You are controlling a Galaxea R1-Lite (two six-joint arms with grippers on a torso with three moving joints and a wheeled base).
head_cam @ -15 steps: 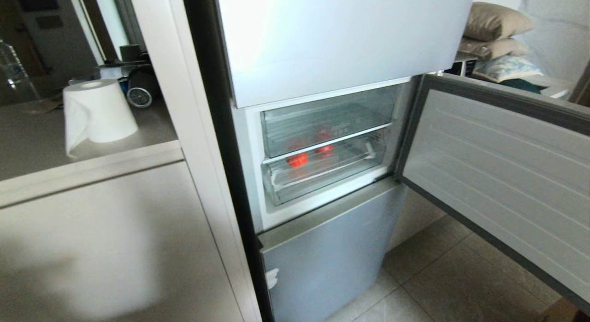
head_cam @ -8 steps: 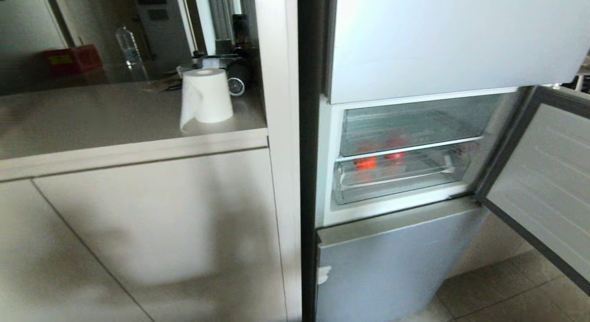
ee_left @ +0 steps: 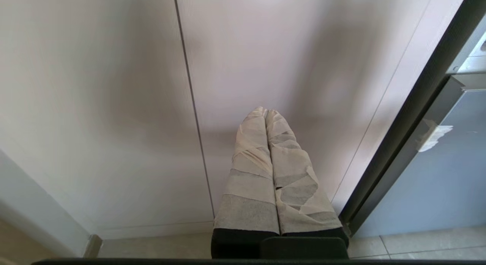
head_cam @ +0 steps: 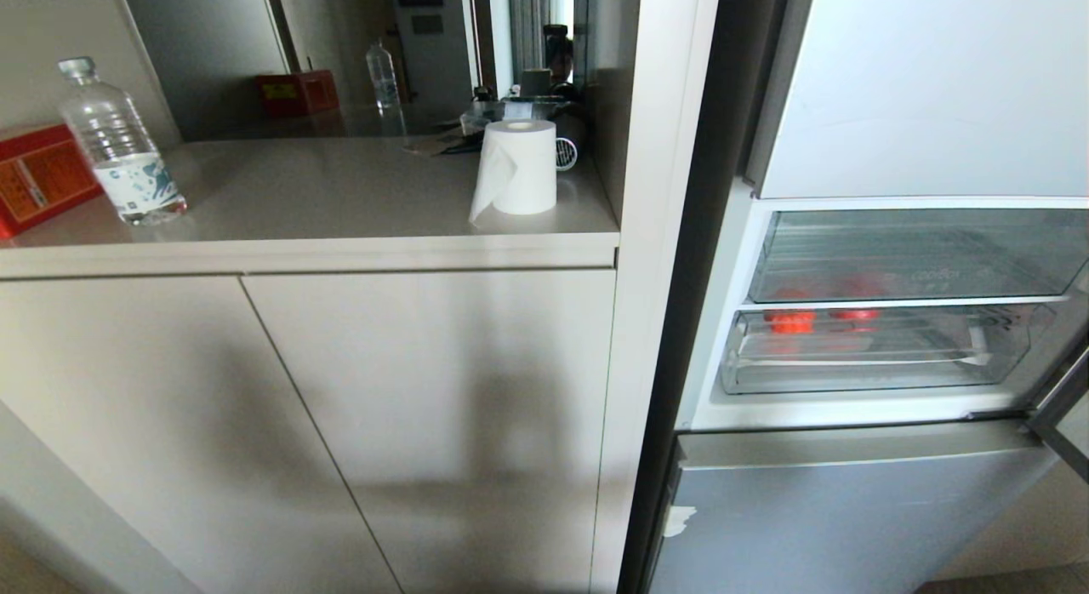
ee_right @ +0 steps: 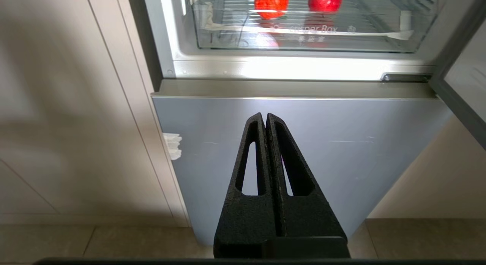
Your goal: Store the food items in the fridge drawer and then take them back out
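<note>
My left gripper (ee_left: 267, 112), taped fingers pressed together, is pointing at the beige cabinet doors (ee_left: 114, 105), holding nothing. My right gripper (ee_right: 264, 117), black fingers also pressed together & empty, is facing the lower silver-blue fridge door (ee_right: 341, 143). Two orange-red food items (ee_right: 271, 3) are sitting inside the clear fridge drawer (head_cam: 876, 368), near its left side. A paper roll (head_cam: 519, 167) & a water bottle (head_cam: 119, 147) are standing on the counter (head_cam: 323, 185).

Head view high, facing cabinet (head_cam: 340, 390) and fridge drawer (head_cam: 876, 356); right wrist low, near, shares drawer
</note>
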